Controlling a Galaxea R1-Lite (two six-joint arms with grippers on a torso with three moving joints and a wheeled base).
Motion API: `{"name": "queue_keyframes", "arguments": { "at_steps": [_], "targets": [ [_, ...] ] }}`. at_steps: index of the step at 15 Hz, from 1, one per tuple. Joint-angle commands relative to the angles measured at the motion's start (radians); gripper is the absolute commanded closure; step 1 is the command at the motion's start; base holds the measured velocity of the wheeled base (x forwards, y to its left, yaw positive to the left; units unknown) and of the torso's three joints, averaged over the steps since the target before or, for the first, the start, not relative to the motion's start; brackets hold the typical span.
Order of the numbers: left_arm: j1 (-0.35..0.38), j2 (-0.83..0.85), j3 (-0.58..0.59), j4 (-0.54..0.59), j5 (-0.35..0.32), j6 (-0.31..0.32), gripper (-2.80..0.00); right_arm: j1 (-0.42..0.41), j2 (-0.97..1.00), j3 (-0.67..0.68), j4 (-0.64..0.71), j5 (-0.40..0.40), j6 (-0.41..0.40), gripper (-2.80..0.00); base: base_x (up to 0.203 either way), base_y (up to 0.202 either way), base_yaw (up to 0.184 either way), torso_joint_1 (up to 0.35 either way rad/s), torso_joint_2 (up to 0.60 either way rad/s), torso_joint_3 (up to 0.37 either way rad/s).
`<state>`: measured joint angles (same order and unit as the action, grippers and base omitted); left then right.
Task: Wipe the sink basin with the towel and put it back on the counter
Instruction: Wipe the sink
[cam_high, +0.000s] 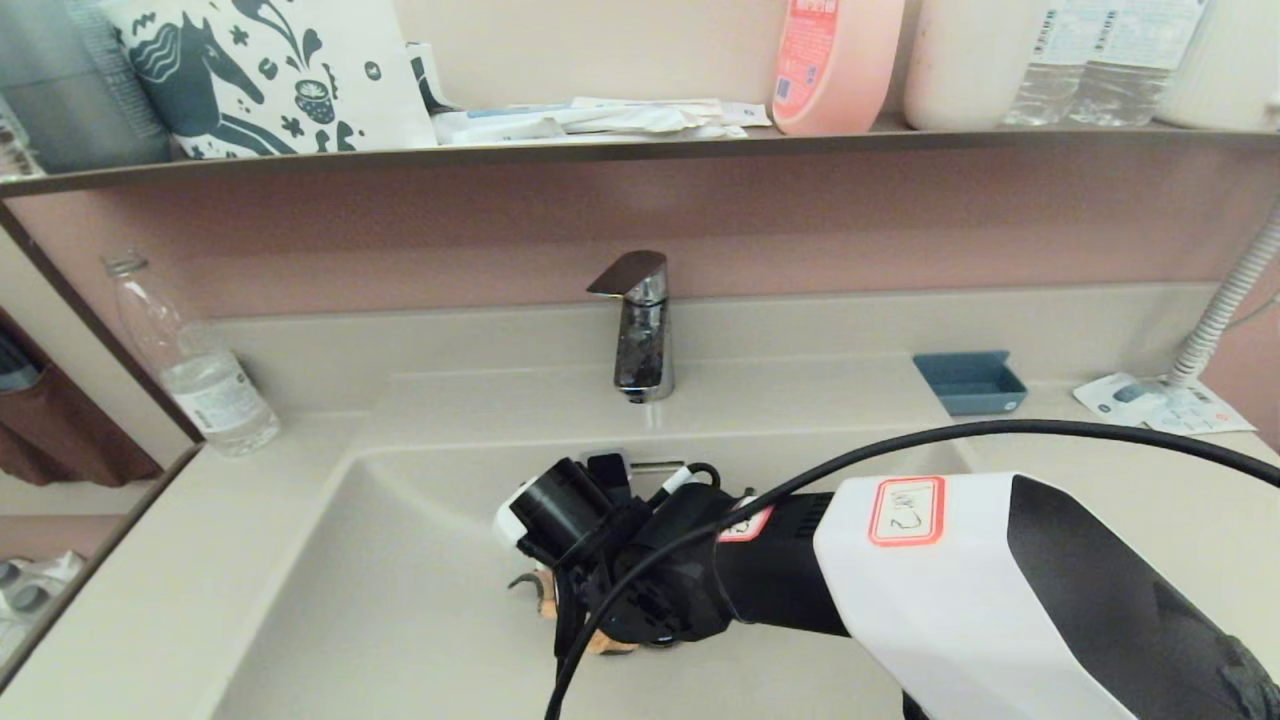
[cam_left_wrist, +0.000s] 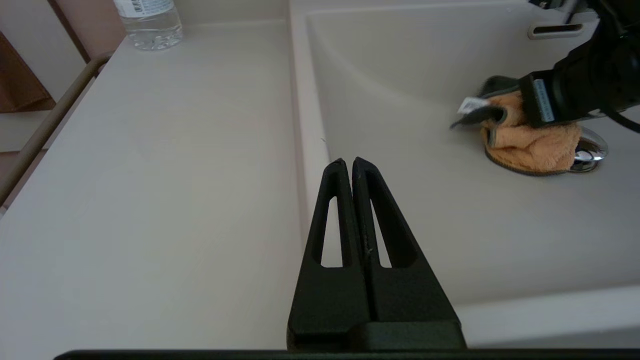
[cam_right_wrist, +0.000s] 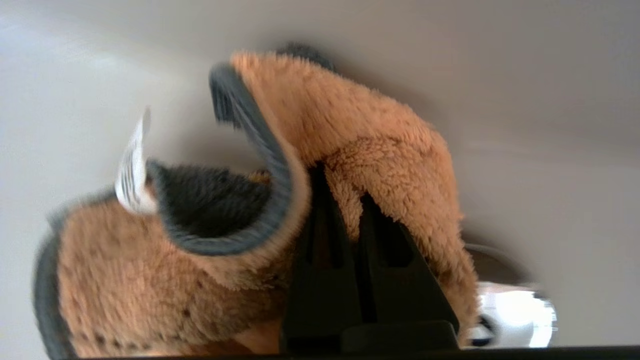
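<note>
I'm pressing the towel (cam_left_wrist: 530, 145) against the basin (cam_left_wrist: 400, 90) floor, right gripper (cam_right_wrist: 345, 200) clamped on it; snagging the drain plug (cam_left_wrist: 592, 150) could yank it free. Left gripper (cam_left_wrist: 348, 162) is idling, pinched together on nothing.

Soft even indoor light, towel (cam_right_wrist: 350, 165) motion-blurred, glare on drain plug (cam_right_wrist: 520, 312)

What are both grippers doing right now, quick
Left gripper: closed, empty, over the counter edge.
Right gripper: closed on the towel, down in the sink basin.

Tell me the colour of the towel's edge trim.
Dark grey, around the orange towel; clearest in the right wrist view.
</note>
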<state>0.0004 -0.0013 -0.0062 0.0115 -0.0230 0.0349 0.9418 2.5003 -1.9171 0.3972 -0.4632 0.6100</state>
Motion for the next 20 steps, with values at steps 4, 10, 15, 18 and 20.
{"name": "queue_keyframes", "arguments": {
  "at_steps": [4, 10, 15, 18, 20],
  "targets": [
    [0.001, 0.001, 0.000, -0.001, 0.000, 0.000, 0.00, -0.059, -0.076, 0.128, 0.011, -0.040, 0.004, 0.00, 0.000, 0.000, 0.000, 0.000, 0.00, 0.000],
    [0.000, 0.001, 0.000, 0.000, 0.000, 0.000, 0.00, -0.133, -0.205, 0.367, 0.017, -0.058, 0.000, 0.00, 0.000, 0.000, 0.000, 0.000, 0.00, 0.000],
    [0.001, 0.001, 0.000, 0.000, 0.000, 0.000, 0.00, -0.117, -0.276, 0.478, 0.215, 0.044, -0.006, 0.00, 0.000, 0.000, 0.000, 0.000, 0.00, 0.000],
    [0.001, 0.001, 0.000, 0.000, 0.000, 0.000, 0.00, -0.046, -0.249, 0.462, 0.211, 0.137, -0.007, 0.00, 0.000, 0.000, 0.000, 0.000, 0.00, 0.000],
    [0.001, 0.001, 0.000, 0.000, 0.000, 0.000, 0.00, -0.001, -0.197, 0.399, 0.167, 0.190, -0.008, 0.00, 0.000, 0.000, 0.000, 0.000, 0.00, 0.000]
  ]
}}
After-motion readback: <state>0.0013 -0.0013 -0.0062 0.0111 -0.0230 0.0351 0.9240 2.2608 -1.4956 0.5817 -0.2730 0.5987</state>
